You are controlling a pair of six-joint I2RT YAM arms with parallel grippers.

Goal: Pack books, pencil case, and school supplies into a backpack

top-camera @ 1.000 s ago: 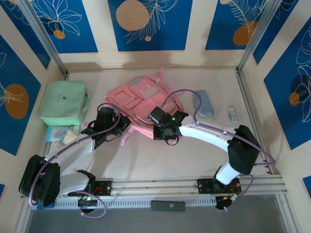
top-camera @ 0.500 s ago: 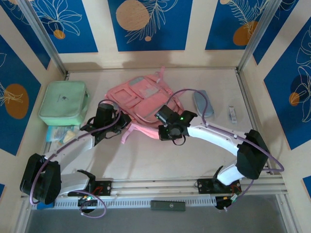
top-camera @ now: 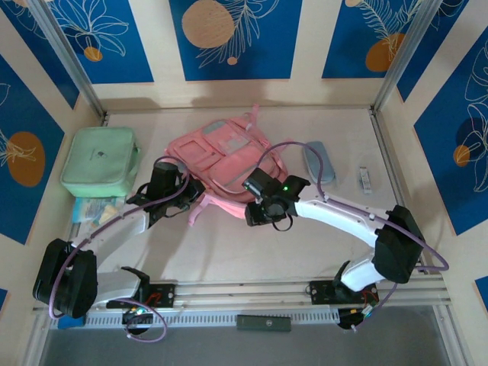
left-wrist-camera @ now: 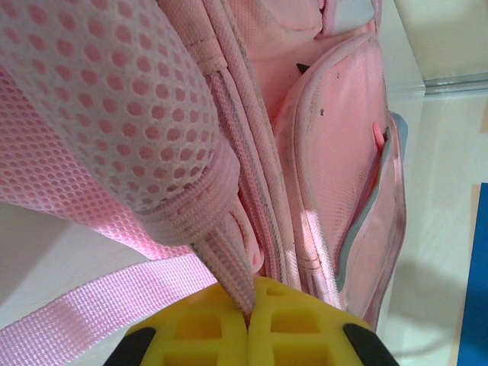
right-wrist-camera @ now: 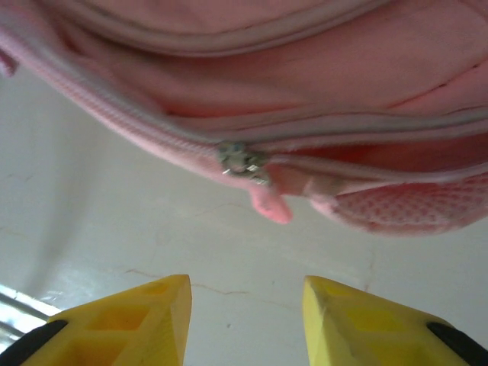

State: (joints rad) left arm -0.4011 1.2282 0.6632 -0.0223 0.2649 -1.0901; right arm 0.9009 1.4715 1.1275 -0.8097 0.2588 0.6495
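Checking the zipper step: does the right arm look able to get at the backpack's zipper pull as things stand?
Probably yes. The right arm has its jaws apart, and the zipper pull hangs just ahead of them on the backpack, with bare table between and nothing across the way.

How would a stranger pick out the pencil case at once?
Find the big pink backpack at the centre. To its right lies the pencil case, a grey-blue oblong pouch with rounded ends, much larger than the small pale item further right.
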